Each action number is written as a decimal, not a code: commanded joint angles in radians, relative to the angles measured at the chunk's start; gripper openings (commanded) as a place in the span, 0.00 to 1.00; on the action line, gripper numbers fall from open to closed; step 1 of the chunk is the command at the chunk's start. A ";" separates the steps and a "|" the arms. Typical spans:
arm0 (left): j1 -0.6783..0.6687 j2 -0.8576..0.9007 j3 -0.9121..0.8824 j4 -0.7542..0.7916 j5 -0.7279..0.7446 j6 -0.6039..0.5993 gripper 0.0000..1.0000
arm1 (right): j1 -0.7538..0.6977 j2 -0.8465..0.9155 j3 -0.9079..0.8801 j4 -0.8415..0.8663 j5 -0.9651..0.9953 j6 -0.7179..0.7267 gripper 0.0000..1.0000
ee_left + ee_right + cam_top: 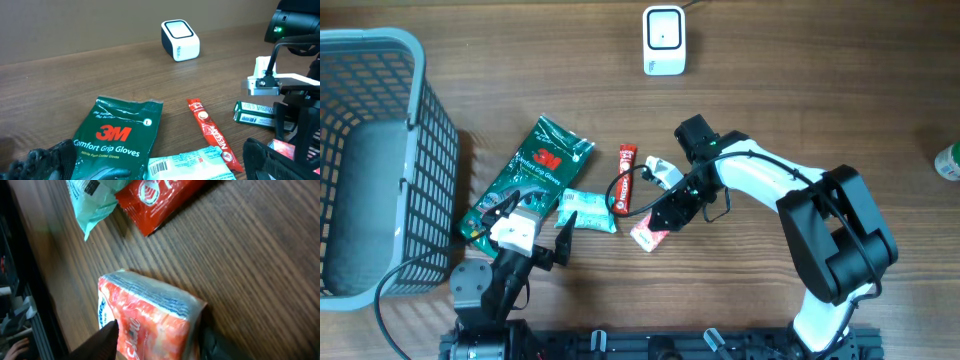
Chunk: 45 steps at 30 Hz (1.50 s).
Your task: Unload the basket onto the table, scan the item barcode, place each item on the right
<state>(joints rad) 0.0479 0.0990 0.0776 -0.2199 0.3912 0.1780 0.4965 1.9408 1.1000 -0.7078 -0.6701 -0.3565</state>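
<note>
A white barcode scanner [663, 40] [180, 40] stands at the back of the table. My right gripper [660, 222] [157, 340] reaches down over a red-and-white soft packet [648, 236] [150, 315] that lies on the wood. Its dark fingers [102, 340] press against both long sides of the packet. No barcode shows on the packet's visible faces. At the front left, my left gripper [532, 228] [157, 167] hangs wide open above the other items, holding nothing.
A green 3M gloves bag [525, 170] [117, 135], a teal packet [585, 210] [195, 165], a red Nescafe stick [624, 180] [210, 132] and a small green box [255, 114] lie mid-table. A grey basket [380, 160] fills the left side. A bottle [948, 160] sits at the right edge.
</note>
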 commanded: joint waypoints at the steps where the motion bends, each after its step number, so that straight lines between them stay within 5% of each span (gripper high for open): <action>1: 0.002 -0.004 -0.006 0.004 0.012 -0.009 1.00 | 0.011 -0.013 -0.013 0.035 0.071 0.062 0.38; 6: 0.002 -0.004 -0.006 0.004 0.013 -0.009 1.00 | 0.016 -0.013 -0.013 0.046 0.078 0.135 0.04; 12: 0.002 -0.004 -0.006 0.004 0.012 -0.009 1.00 | 0.000 -0.014 0.046 -0.034 -0.097 0.497 0.04; 16: 0.002 -0.004 -0.006 0.004 0.012 -0.009 1.00 | -0.048 -0.015 0.119 -0.296 -0.148 1.121 0.04; 18: 0.002 -0.004 -0.006 0.004 0.012 -0.009 1.00 | -0.063 -0.015 0.118 -0.381 -0.212 1.252 0.04; 25: 0.002 -0.004 -0.006 0.004 0.012 -0.009 1.00 | -0.073 -0.015 0.118 -0.638 -0.545 1.268 0.04; 45: 0.002 -0.004 -0.006 0.004 0.012 -0.009 1.00 | -0.072 -0.015 0.118 -0.550 -0.496 1.186 0.04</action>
<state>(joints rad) 0.0475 0.0990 0.0776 -0.2195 0.3912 0.1780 0.4225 1.9369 1.2057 -1.2762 -1.1683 0.8661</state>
